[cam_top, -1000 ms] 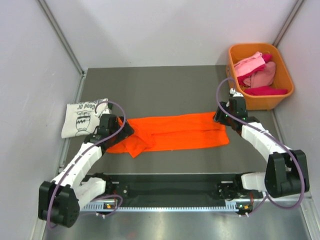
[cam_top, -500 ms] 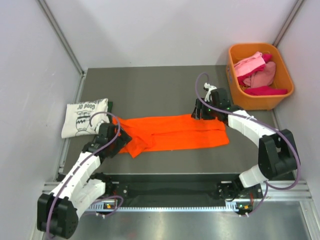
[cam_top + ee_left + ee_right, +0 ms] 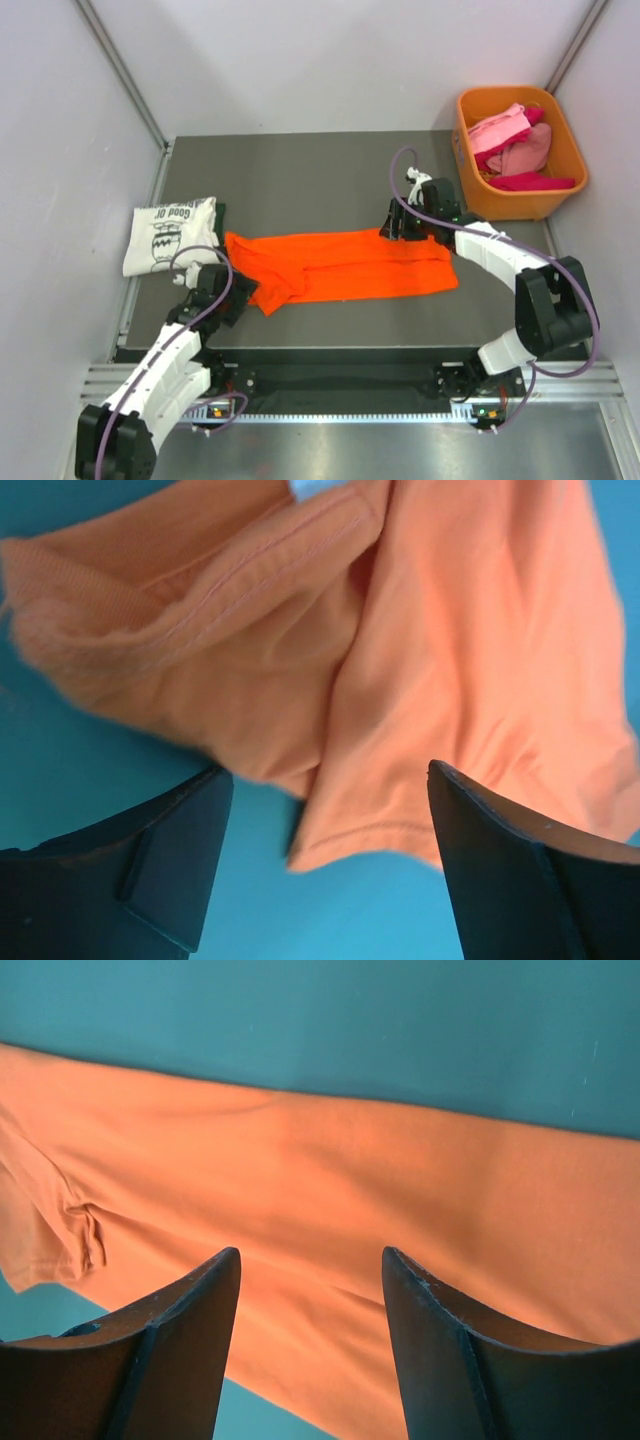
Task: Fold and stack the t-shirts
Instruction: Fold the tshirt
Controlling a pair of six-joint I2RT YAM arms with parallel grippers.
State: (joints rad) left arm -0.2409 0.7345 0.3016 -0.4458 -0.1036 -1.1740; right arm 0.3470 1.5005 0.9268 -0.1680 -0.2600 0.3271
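The bright orange t-shirt (image 3: 345,265) lies spread as a long band across the middle of the table, its left end bunched (image 3: 300,660). My left gripper (image 3: 240,292) hovers at that bunched near-left corner, open (image 3: 330,770), with the hem edge lying below between the fingers (image 3: 160,850). My right gripper (image 3: 396,229) is over the shirt's far edge, right of centre, open (image 3: 311,1252), with flat orange cloth (image 3: 330,1190) beneath it. A folded white t-shirt with black print (image 3: 168,235) rests at the left.
An orange plastic bin (image 3: 562,130) at the back right holds pink, red and magenta t-shirts (image 3: 512,148). Grey walls close in both sides of the table. A dark rail (image 3: 340,375) runs along the near edge between the arm bases.
My left gripper has drawn back toward the near edge, still over the shirt's left end. My right gripper has slid left along the shirt's far edge from its right corner and opened wider.
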